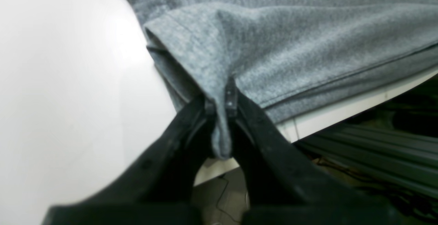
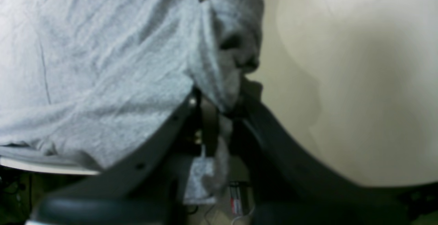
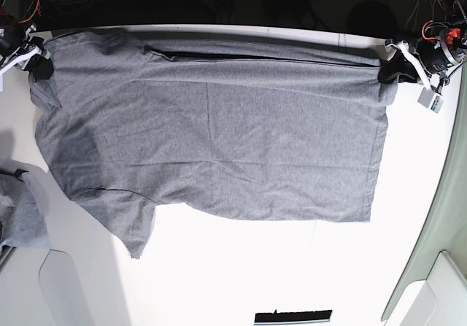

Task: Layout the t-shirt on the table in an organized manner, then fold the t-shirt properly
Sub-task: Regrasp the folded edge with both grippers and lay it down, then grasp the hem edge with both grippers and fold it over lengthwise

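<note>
Two corners of the shirt (image 3: pixel 219 144), spread on the table (image 3: pixel 241 275), are pinched by the closed left gripper (image 1: pixel 220 107) and right gripper (image 2: pixel 219 107).

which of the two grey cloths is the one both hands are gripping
The large t-shirt spread across the table: the left hand and right hand each pinch an edge. The small grey bundle lies untouched beside it.

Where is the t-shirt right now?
In the base view the t-shirt lies spread across the white table, its far edge pinched by the left hand on the right and the right hand on the left.
</note>
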`<state>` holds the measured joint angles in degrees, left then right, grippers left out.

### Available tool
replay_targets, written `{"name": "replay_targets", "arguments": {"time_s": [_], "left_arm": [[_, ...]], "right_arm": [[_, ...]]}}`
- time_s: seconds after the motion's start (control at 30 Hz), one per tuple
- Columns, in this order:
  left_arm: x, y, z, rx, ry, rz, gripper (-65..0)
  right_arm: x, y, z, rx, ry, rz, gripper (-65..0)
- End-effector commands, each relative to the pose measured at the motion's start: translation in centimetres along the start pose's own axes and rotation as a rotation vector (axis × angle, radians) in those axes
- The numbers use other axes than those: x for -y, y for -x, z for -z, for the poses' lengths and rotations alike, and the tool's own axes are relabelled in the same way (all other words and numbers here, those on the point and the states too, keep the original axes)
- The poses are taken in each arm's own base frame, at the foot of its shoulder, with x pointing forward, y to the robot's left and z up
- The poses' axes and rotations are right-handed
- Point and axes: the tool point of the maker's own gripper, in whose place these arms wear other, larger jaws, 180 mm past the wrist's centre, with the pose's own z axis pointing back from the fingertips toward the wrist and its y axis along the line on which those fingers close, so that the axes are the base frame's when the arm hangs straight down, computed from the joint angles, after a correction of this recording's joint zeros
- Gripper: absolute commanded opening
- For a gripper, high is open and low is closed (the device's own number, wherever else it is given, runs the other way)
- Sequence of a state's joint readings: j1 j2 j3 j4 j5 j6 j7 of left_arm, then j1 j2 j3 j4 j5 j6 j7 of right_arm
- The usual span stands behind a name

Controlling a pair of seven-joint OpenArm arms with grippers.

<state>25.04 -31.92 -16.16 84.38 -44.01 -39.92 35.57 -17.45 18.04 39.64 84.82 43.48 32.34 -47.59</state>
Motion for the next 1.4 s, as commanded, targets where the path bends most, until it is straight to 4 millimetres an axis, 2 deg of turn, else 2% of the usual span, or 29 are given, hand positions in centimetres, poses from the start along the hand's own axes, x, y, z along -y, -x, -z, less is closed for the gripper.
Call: {"name": "replay_targets", "arguments": {"time_s": [0.0,0.03,0.07,0.13,0.17,0.2,0.27,0.47,0.6,0.7,0.77,0.87,1.03,1.13,1.2,1.3,1.37], "left_arm": [[-0.6,-1.2,-0.6,0.023,-0.012,0.025,-65.0],[-0.6,-1.2,-0.6,0.024,-0.012,0.024,-65.0],[-0.6,-1.2,-0.6,0.024,-0.012,0.025,-62.0],[-0.6,-1.2,-0.6,0.024,-0.013,0.025,-51.5],[-0.6,-1.2,-0.6,0.024,-0.013,0.026,-46.8],[-0.7,-1.3,-0.7,0.024,-0.014,0.027,-42.9],[-0.9,-1.3,-0.9,0.025,-0.022,0.025,-39.1],[-2.6,-3.9,-2.8,0.130,-0.049,-0.039,-39.0],[-2.1,-5.9,-3.5,0.186,-0.025,-0.033,-31.6],[-1.4,-6.6,-3.6,0.199,-0.011,-0.010,-30.5],[-0.8,-6.9,-3.4,0.202,0.003,0.005,-30.6],[0.1,-7.2,-3.1,0.199,0.024,0.026,-30.6],[-0.3,-7.5,-2.8,0.186,-0.001,0.070,-30.3],[-1.1,-8.9,-3.0,0.210,-0.026,0.107,-24.1],[-1.7,-10.6,-3.4,0.248,-0.039,0.126,-22.7],[-2.9,-12.9,-3.3,0.294,-0.058,0.132,-22.7],[-4.1,-14.2,-2.3,0.307,-0.087,0.111,-22.7]], "right_arm": [[0.3,-1.8,-0.7,0.052,0.010,-0.024,-65.0],[0.3,-1.8,-0.7,0.053,0.010,-0.024,-65.0],[0.3,-1.9,-0.7,0.055,0.010,-0.024,-59.9],[0.3,-2.2,-0.6,0.062,0.009,-0.025,-41.8],[0.3,-2.4,-0.6,0.068,0.010,-0.025,-35.1],[0.4,-2.7,-0.7,0.082,0.012,-0.025,-31.2],[0.9,-3.5,-1.2,0.123,0.026,-0.018,-30.3],[3.6,-7.1,-3.8,0.242,0.101,-0.013,-30.3],[4.1,-11.6,-4.5,0.327,0.141,-0.082,-30.3],[3.6,-15.3,-4.1,0.382,0.147,-0.109,-30.3],[3.2,-17.6,-3.2,0.403,0.158,-0.127,-30.3],[1.8,-20.3,-0.2,0.401,0.163,-0.164,-30.3],[-0.2,-22.2,6.4,0.311,0.174,-0.233,-30.3],[0.0,-21.8,9.6,0.238,0.207,-0.258,-30.4],[0.6,-21.1,11.1,0.190,0.237,-0.254,-30.4],[1.6,-19.4,12.1,0.131,0.260,-0.237,-30.4],[2.1,-18.3,12.3,0.104,0.266,-0.228,-30.4]]}}
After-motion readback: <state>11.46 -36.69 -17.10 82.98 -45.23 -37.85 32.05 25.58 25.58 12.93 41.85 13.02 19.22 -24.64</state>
